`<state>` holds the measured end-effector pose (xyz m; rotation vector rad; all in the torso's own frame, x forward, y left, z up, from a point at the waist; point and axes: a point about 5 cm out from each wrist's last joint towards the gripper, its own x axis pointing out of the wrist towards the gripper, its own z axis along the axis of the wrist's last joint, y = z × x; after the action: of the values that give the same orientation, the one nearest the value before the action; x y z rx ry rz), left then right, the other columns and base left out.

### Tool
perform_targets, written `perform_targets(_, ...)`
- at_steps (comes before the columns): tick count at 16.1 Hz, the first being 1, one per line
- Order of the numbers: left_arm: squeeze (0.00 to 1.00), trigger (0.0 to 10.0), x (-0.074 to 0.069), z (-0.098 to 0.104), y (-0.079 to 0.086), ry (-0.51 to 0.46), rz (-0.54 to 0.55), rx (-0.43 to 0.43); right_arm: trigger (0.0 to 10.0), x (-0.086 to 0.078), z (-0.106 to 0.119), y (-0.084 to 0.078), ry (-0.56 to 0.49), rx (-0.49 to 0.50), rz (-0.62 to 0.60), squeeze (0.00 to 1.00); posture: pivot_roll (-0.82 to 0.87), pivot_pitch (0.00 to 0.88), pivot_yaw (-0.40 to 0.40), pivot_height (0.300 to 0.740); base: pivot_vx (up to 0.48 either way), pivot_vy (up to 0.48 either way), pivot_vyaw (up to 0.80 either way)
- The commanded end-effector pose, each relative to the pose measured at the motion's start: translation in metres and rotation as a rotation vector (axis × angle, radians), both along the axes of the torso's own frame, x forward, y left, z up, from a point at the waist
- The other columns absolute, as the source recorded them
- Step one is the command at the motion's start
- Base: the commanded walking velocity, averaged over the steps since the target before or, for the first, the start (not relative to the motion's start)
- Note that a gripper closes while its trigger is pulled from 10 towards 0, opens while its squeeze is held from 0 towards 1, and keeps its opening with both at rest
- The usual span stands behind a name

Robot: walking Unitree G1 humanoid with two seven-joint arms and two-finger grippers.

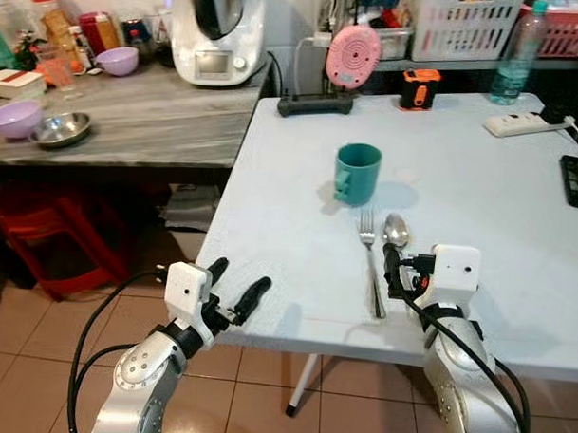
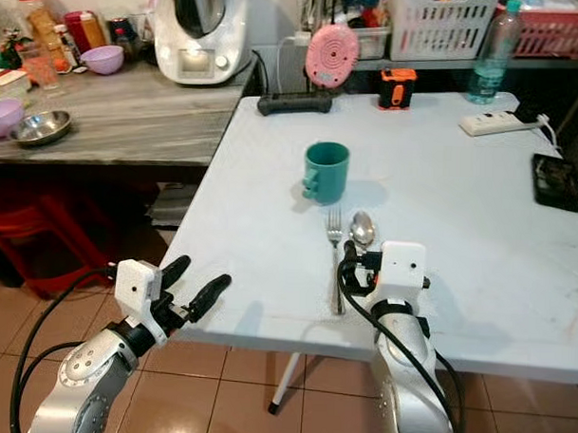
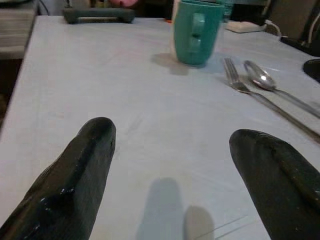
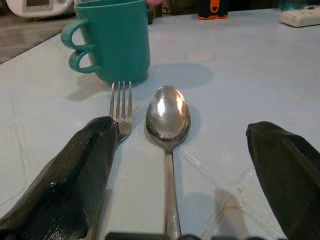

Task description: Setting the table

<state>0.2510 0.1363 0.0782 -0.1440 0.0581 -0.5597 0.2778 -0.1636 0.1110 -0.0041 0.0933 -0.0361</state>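
On the smooth pale tabletop [image 1: 272, 168], a glossy teal mug [image 1: 357, 173], steel fork [image 1: 370, 257] and spoon [image 1: 397, 235]. Right gripper [image 4: 185, 165] spread wide astride the spoon; left gripper [image 3: 170, 170] likewise released.

We see a pale blue-white bench [image 1: 297, 264] carrying a teal mug [image 1: 357, 173], a silver fork [image 1: 371, 257] and a shiny silver spoon [image 4: 167, 117]. Our fingers [image 3: 75, 180] are matte black, on silver arms with white wrist blocks. Farther back sit a pink round gadget [image 1: 353, 55], an orange-and-black device [image 1: 420, 89], a white power strip [image 1: 513, 124] and a black phone [image 2: 557, 181]. The side counter [image 1: 150, 117] is grey wood-grain, with lilac bowls [image 1: 14, 118] and a steel dish [image 1: 60, 129]. The floor tiles [image 1: 37, 360] are tan; a stool [image 1: 60, 237] is red.
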Motion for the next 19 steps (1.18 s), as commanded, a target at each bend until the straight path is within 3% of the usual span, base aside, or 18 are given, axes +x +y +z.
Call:
perform_targets(1,0.00,10.0,-0.001,0.004,0.000,-0.016,-0.039,0.022,10.0,0.007,0.003,0.006,0.013,0.011,0.028,0.00,-0.07,0.053,0.089,0.740,0.000,0.000,0.00)
perform_targets(15,0.00,10.0,-0.003,0.007,-0.007,-0.028,-0.103,0.011,10.0,0.033,0.004,0.042,0.128,0.022,0.205,0.00,-0.06,0.060,0.084,0.740,0.000,0.000,0.00)
perform_targets(17,0.00,10.0,-0.004,0.007,-0.008,-0.028,-0.108,0.010,4.4,0.033,-0.003,0.044,0.171,0.029,0.189,0.00,-0.06,0.062,0.084,0.740,0.000,0.000,0.00)
perform_targets(18,0.00,10.0,-0.003,0.007,-0.009,-0.029,-0.109,0.009,3.5,0.033,-0.005,0.044,0.179,0.033,0.189,0.00,-0.06,0.063,0.084,0.740,0.000,0.000,0.00)
perform_targets(19,0.00,10.0,-0.002,0.007,-0.009,-0.030,-0.110,0.008,1.4,0.032,-0.007,0.044,0.189,0.034,0.188,0.00,-0.06,0.064,0.085,0.740,0.000,0.000,0.00)
